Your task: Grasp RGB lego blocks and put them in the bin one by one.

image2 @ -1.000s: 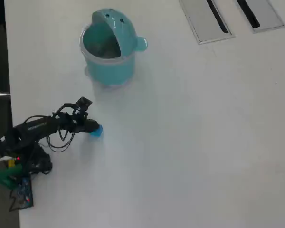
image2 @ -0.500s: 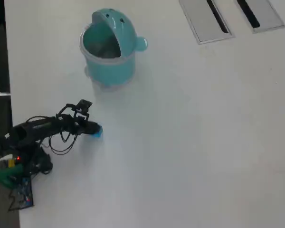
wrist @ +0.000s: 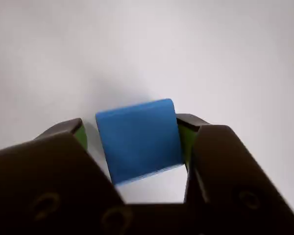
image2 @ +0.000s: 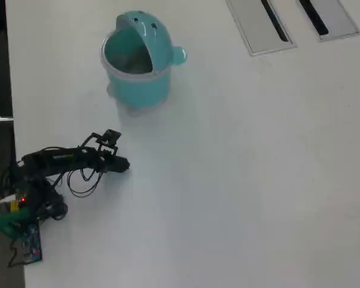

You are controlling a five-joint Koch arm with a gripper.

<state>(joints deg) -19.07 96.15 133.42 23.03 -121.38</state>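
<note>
From my station, the overhead view puts the arm at the left edge of the bench [image2: 240,180], and its end effector [image2: 121,164] has dropped lower than it was a second ago: the blue speck that showed at its tip then is now hidden under the black wrist. In the wrist view the blue block [wrist: 138,139] sits squarely between the two green-padded jaws of the end effector [wrist: 133,139], which are narrowed to the block's width; the right pad looks in contact, while at the left a thin gap may remain, so I can't tell whether the grip is firm. I judge the grasp nearly made, with the lift still to come.

Counting left to right: one arm, one blue block, one bin [image2: 136,60] well apart with mouth open, two grey slotted panels [image2: 261,25]. No red or yellow-green block is visible
</note>
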